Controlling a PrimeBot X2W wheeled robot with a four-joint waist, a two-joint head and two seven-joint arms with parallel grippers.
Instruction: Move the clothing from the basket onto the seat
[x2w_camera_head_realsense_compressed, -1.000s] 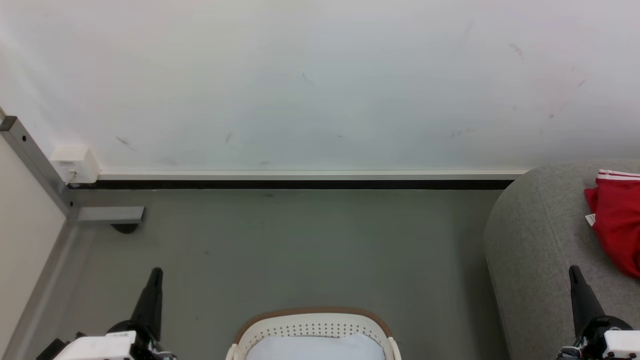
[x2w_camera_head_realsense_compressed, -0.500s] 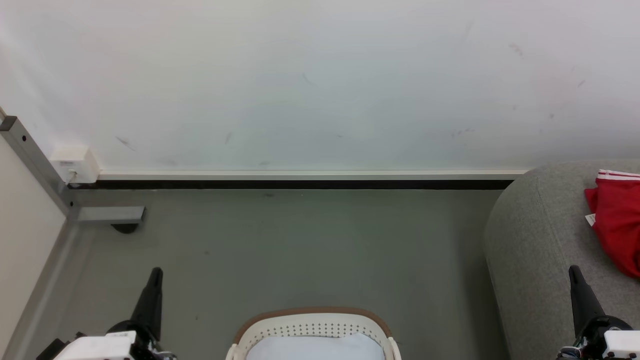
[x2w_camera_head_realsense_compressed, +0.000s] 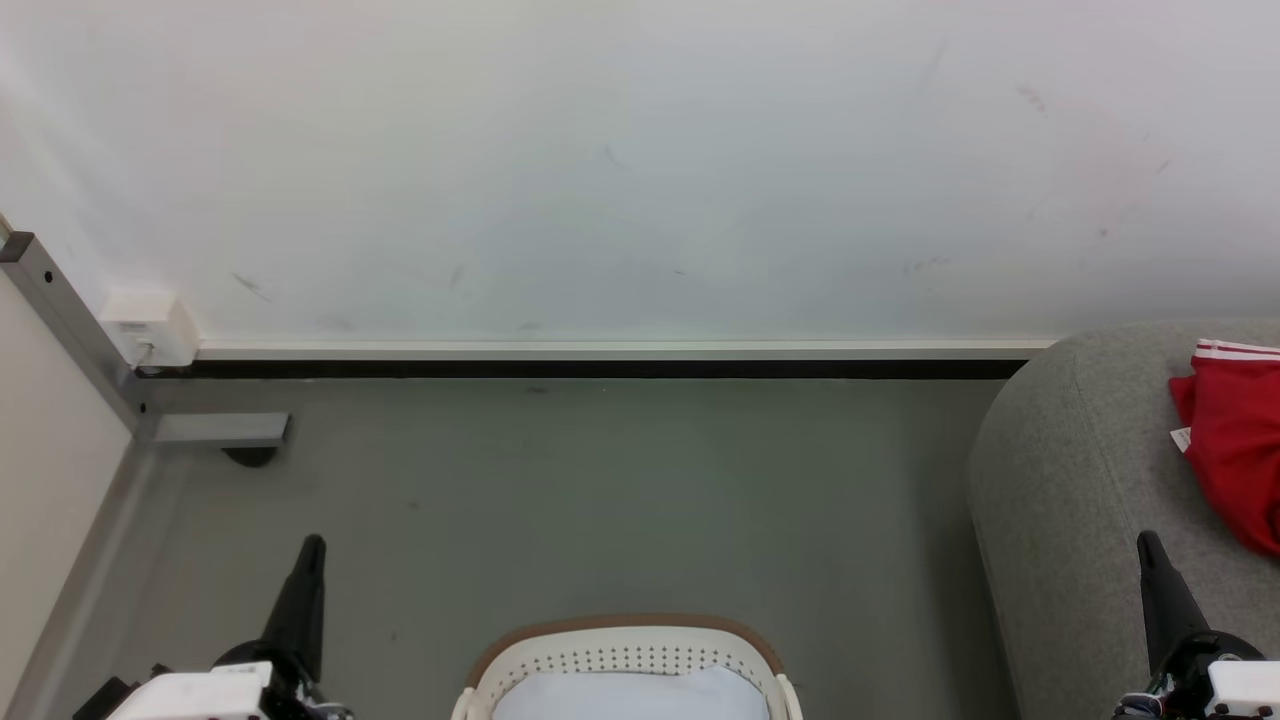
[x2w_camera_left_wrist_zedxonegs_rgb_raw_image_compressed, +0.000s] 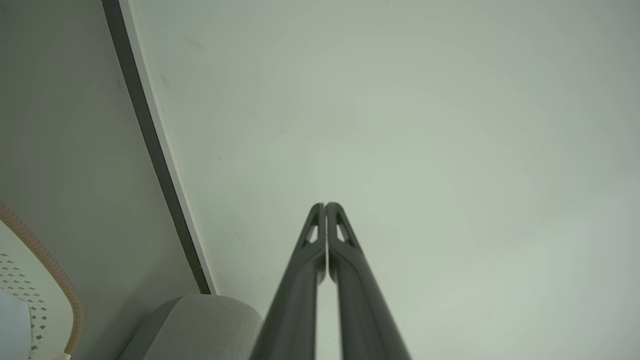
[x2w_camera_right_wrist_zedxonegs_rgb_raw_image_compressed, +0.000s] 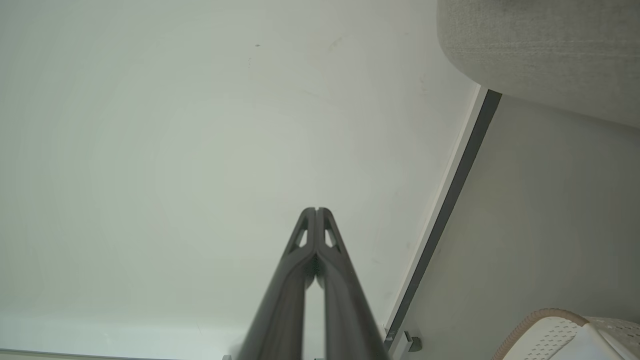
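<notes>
Head view: clothing (x2w_camera_head_realsense_compressed: 1235, 450) heaped on the seat (x2w_camera_head_realsense_compressed: 1080, 480) at right, well apart from the basket (x2w_camera_head_realsense_compressed: 625, 650). Wrist views: left gripper (x2w_camera_left_wrist_zedxonegs_rgb_raw_image_compressed: 325, 205) and right gripper (x2w_camera_right_wrist_zedxonegs_rgb_raw_image_compressed: 316, 209) pressed together, empty. Bare floor (x2w_camera_head_realsense_compressed: 600, 480) between basket rim and wall (x2w_camera_head_realsense_compressed: 600, 150).

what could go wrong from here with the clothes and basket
The basket is cut off by the head view's bottom edge, so a garment left inside might be missed. The right gripper, shut, sits close to the seat and the red clothing; a careless swing could drag it off.
</notes>
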